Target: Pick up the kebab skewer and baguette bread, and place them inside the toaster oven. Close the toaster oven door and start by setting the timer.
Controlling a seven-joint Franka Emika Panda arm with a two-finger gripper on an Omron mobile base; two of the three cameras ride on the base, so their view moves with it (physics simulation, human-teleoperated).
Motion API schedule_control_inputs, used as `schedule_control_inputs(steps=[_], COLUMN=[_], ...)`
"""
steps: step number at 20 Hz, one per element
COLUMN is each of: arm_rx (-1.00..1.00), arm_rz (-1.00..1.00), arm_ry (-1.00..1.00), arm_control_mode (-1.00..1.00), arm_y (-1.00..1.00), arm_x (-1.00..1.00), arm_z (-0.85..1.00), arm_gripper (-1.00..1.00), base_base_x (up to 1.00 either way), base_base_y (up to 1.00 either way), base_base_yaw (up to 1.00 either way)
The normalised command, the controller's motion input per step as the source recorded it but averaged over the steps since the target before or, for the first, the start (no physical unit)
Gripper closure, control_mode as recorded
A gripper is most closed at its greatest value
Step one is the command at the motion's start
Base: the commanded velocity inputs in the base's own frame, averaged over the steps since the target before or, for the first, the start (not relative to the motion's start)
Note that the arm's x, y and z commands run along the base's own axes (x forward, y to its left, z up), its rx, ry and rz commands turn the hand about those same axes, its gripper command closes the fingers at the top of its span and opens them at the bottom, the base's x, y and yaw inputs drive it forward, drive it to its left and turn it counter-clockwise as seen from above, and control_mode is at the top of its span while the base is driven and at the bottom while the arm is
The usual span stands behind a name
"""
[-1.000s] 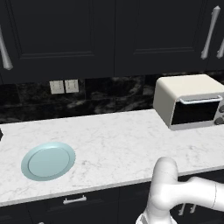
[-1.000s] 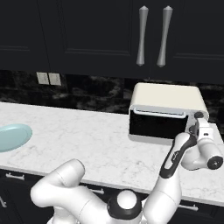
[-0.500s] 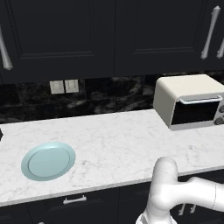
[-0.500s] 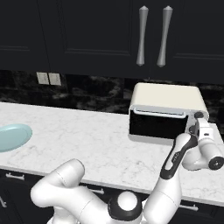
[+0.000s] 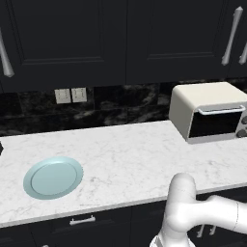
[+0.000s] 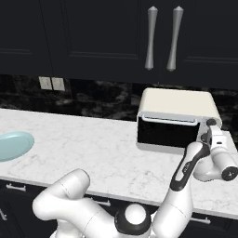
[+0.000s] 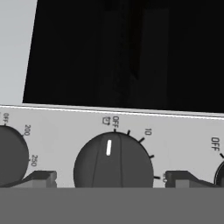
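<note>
As the white arm waits at the oven's panel: the arm has shifted only slightly over the last second; oven and plate sit as they did, so the hand is paused just ahead of the dial, not yet working it
Boxy cream-white toaster oven (image 5: 207,113): at the right of the white marble counter (image 5: 125,154), against the dark backsplash
Dark glass toaster oven door (image 6: 167,132): upright and shut, its slim silver bar handle (image 6: 168,118) along the top edge; the closing step looks done
Kebab skewer and baguette bread: the glass is too dark to see through, so whether they lie inside cannot be told; judging by the shut door, they likely do
Round pale-blue plate (image 5: 53,176): at the left of the counter, well apart from the oven
Two-finger gripper (image 7: 111,177): released and spread wide, grasping nothing; its dark fingertips (image 7: 41,177) stand either side of the middle knob, apart from it
Dark round timer knob (image 7: 113,162): white pointer (image 7: 108,147) at OFF, so the timer is not yet set
Neighbouring temperature dial (image 7: 11,159): just left of the timer knob, marked 200 and 250
Step in hand: setting the timer, the last one
Next move, as a judgement: ease forward, close on the knob, then twist towards the 10 mark
Risk: fingers that close off-centre could slip round the smooth knob
</note>
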Motion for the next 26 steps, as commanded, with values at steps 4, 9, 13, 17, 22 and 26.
schedule_control_inputs(steps=[4, 9, 13, 17, 22, 26], arm_rx=[0.00, 0.00, 0.00, 0.00, 0.00, -0.01], arm_rz=[0.00, 0.00, 0.00, 0.00, 0.00, 0.00], arm_ry=[-0.01, 0.00, -0.01, 0.00, 0.00, 0.00], arm_control_mode=[-1.00, -1.00, -1.00, -1.00, -1.00, -1.00], arm_y=[0.00, 0.07, 0.15, 0.06, 0.01, 0.00], arm_x=[0.00, 0.00, -0.02, 0.00, 0.00, 0.10], arm_z=[0.00, 0.00, 0.00, 0.00, 0.00, 0.00], arm_gripper=[-1.00, -1.00, -1.00, -1.00, -1.00, -1.00], base_base_x=[0.00, 0.00, 0.00, 0.00, 0.00, 0.00], base_base_y=[0.00, 0.00, 0.00, 0.00, 0.00, 0.00], base_base_yaw=[0.00, 0.00, 0.00, 0.00, 0.00, 0.00])
